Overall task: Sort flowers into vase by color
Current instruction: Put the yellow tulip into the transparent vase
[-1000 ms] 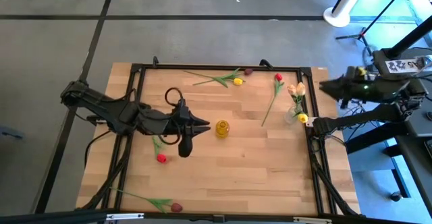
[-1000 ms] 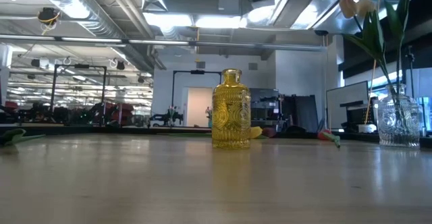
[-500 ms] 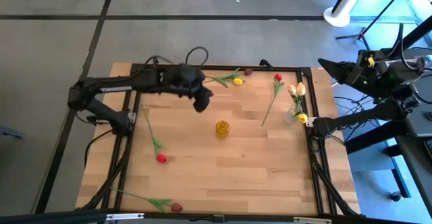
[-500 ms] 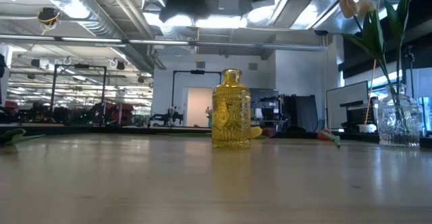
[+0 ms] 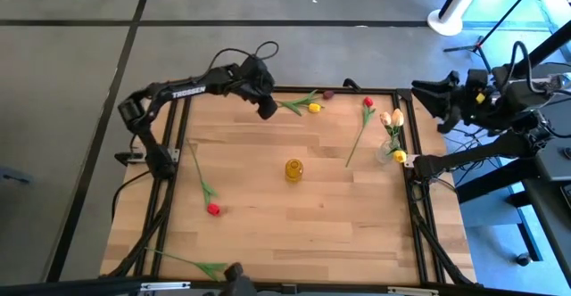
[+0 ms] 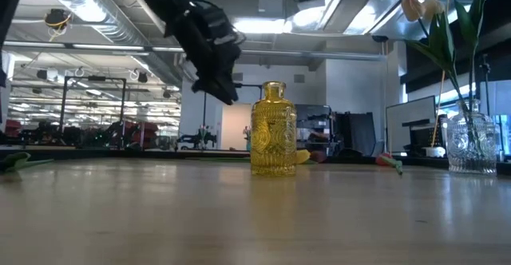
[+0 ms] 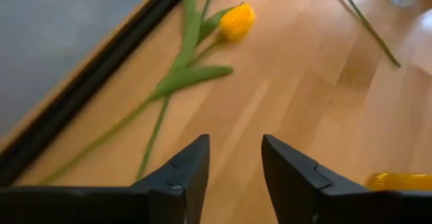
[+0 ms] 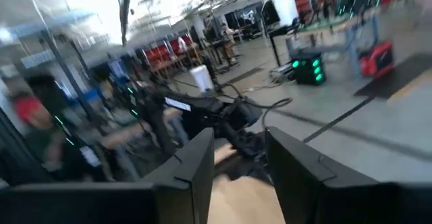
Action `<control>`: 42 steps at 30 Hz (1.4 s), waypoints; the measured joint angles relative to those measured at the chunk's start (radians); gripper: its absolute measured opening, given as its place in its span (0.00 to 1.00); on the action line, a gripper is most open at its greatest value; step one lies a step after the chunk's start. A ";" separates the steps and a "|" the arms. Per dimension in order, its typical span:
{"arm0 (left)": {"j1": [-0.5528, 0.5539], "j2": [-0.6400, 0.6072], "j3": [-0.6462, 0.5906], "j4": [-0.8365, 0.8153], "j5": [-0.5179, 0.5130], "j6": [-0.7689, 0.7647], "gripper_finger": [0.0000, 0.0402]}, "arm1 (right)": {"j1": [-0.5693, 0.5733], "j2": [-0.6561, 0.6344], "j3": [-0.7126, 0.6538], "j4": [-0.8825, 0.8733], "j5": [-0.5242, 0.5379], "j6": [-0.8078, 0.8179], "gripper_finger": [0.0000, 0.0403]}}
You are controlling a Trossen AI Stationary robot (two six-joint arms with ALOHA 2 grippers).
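Artificial tulips lie on the wooden table. A yellow tulip (image 5: 314, 108) (image 7: 237, 21) and a maroon one (image 5: 328, 94) are at the far edge. One red tulip (image 5: 368, 102) is far right, another (image 5: 213, 209) near left, and a maroon one (image 5: 234, 274) lies at the near edge. A yellow glass vase (image 5: 293, 169) (image 6: 273, 129) stands mid-table. A clear vase (image 5: 390, 149) (image 6: 471, 141) holds cream tulips (image 5: 393, 118). My left gripper (image 5: 266, 109) (image 7: 235, 177) hangs open above the yellow tulip's stem end. My right gripper (image 5: 426, 95) (image 8: 239, 163) is open, off the table's far right corner.
A black metal frame (image 5: 178, 109) runs around the table top. A small yellow head (image 5: 401, 156) leans out of the clear vase. Bare wood spreads across the near right part of the table (image 5: 357, 225). A workshop room shows beyond the far edge.
My left gripper has swung from the table's middle, left of the yellow vase, toward the far edge and now hangs by the yellow tulip's stem. My right arm has shifted beside the far right corner. No flower has moved.
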 joint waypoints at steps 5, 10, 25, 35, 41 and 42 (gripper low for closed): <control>0.046 0.094 0.012 0.016 -0.028 0.038 0.39 | 0.000 0.002 0.000 0.005 0.023 -0.181 0.33; 0.079 0.211 0.114 0.009 -0.051 0.195 0.40 | 0.000 0.002 0.000 0.045 0.138 -0.226 0.33; 0.111 0.489 0.329 -0.050 -0.091 0.579 0.31 | 0.000 0.047 -0.001 0.049 0.239 -0.121 0.33; 0.118 0.514 0.329 -0.141 -0.039 0.644 0.26 | 0.000 0.088 -0.001 0.077 0.233 -0.113 0.33; 0.120 0.516 0.332 -0.219 0.005 0.645 0.24 | 0.000 0.088 -0.001 0.081 0.200 -0.081 0.33; 0.117 0.516 0.332 -0.222 -0.006 0.630 0.23 | 0.000 0.088 -0.001 0.081 0.193 -0.075 0.33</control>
